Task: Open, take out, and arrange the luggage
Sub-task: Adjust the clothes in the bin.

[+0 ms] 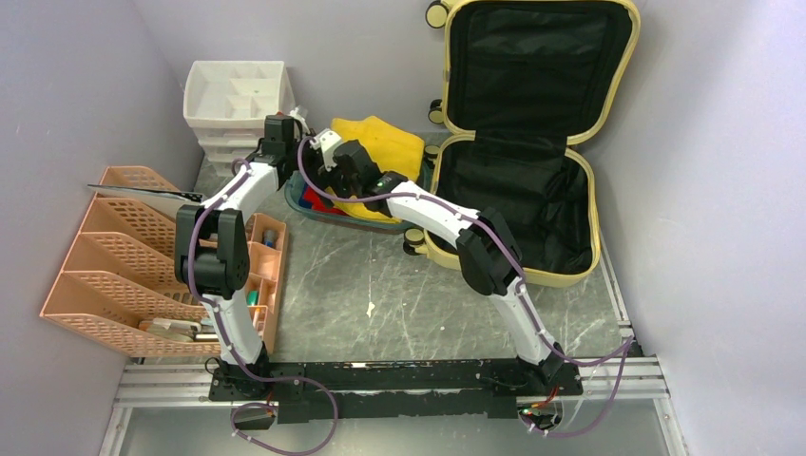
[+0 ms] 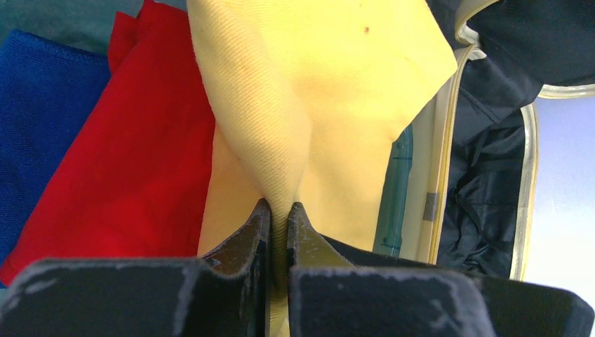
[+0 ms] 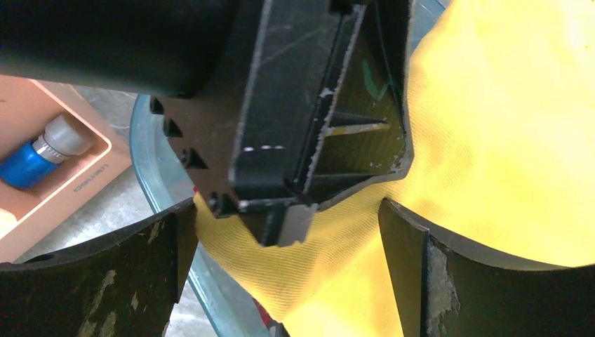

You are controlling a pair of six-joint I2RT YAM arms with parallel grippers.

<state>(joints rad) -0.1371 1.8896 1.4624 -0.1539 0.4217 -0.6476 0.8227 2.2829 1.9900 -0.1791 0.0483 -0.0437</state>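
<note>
Left of open luggage [image 1: 532,214]: left claw [image 2: 279,210] clamps yellow cloth [image 2: 330,91]; right claw [image 3: 288,217] apart.

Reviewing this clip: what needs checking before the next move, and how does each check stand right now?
1. Luggage open: ok, lid up, only black lining visible inside.
2. Left end effector holding the yellow cloth: ok, shut on a fold.
3. Right end effector ready: ok, jaws wide at the cloth's edge.
4. Gap between the two end effectors: cannot tell, they are very close.
5. Yellow cloth lying flat: not ok, it is bunched over the teal tray.
6. Red cloth and blue cloth free of both end effectors: ok.
</note>
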